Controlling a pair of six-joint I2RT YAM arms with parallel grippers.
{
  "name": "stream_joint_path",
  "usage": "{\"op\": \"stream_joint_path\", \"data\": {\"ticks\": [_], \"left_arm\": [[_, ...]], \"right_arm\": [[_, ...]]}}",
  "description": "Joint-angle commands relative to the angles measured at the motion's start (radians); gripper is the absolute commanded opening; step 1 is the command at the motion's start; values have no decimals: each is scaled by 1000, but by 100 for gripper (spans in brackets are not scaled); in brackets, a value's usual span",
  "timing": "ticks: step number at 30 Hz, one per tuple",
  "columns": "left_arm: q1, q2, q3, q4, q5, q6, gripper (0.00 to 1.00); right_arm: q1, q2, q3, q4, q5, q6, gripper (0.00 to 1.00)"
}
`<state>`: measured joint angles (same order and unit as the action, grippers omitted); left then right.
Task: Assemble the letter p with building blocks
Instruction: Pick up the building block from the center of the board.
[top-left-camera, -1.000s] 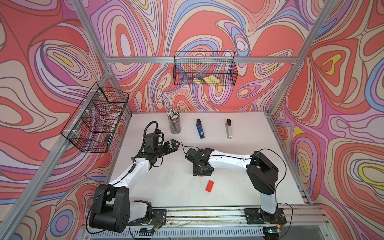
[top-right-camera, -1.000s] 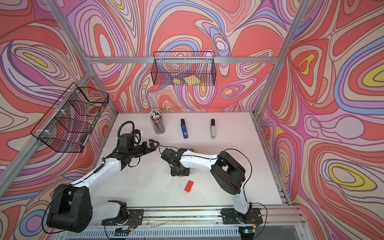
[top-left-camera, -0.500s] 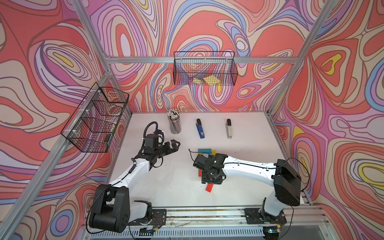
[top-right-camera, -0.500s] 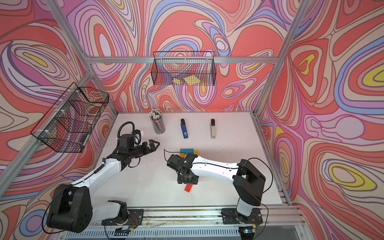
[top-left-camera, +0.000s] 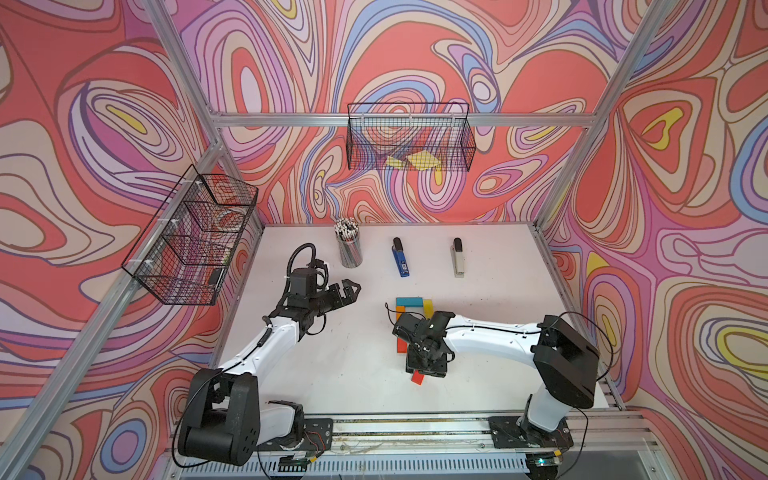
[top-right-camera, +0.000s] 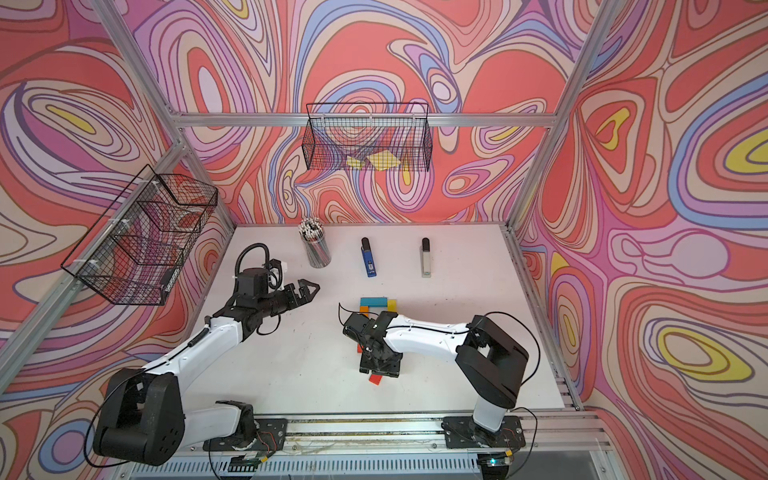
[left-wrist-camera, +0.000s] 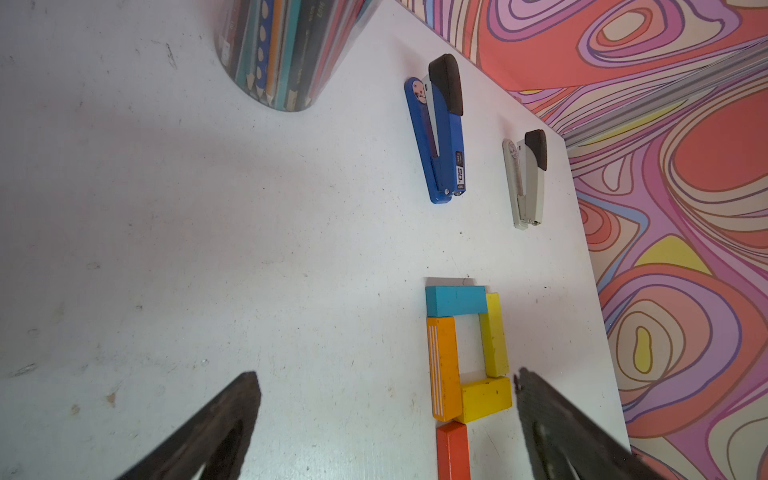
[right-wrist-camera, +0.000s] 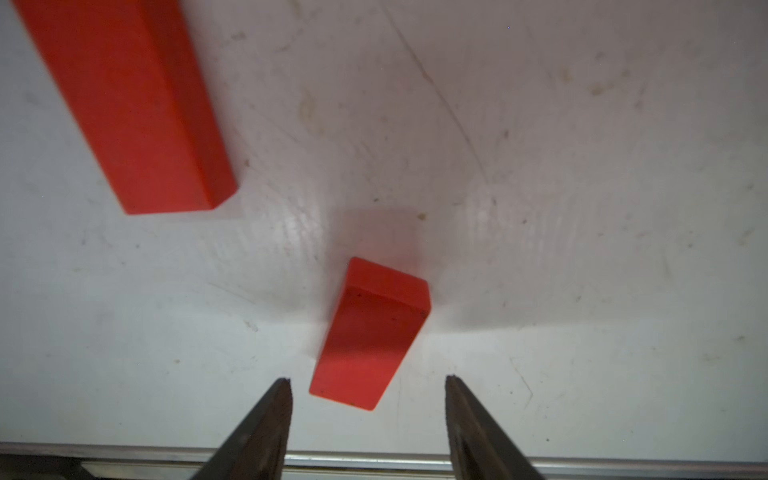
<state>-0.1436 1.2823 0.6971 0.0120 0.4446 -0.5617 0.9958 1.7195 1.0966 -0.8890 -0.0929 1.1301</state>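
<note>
The letter p lies flat at mid-table: a light blue block (left-wrist-camera: 455, 300) on top, an orange block (left-wrist-camera: 444, 368) and a red block (left-wrist-camera: 453, 453) as stem, and two yellow blocks (left-wrist-camera: 494, 332) closing the loop. In both top views my right arm covers its lower part (top-left-camera: 402, 344). A short red block (right-wrist-camera: 370, 336) lies loose nearer the front edge (top-left-camera: 417, 377). My right gripper (right-wrist-camera: 368, 380) hangs just over it, open, with a finger on either side and neither touching. My left gripper (top-left-camera: 351, 291) hovers open and empty to the left of the figure.
A cup of pencils (top-left-camera: 349, 249), a blue stapler (top-left-camera: 401, 259) and a beige stapler (top-left-camera: 458, 259) stand along the back. Wire baskets hang on the back wall (top-left-camera: 409, 139) and the left wall (top-left-camera: 191, 237). The table's front rail (right-wrist-camera: 374, 457) is just behind the right fingers.
My right gripper has moved from the figure toward the front edge, over the loose red block, and its jaws have widened. The left arm has not moved.
</note>
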Motion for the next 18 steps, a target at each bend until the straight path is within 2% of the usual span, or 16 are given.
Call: {"op": "stream_joint_path", "data": {"ticks": [1, 18], "left_arm": [[6, -7, -5, 13, 1, -5, 99], [6, -5, -7, 5, -9, 2, 99]], "right_arm": [[-13, -33, -14, 30, 0, 13, 63], [-14, 79, 28, 72, -59, -36, 59]]}}
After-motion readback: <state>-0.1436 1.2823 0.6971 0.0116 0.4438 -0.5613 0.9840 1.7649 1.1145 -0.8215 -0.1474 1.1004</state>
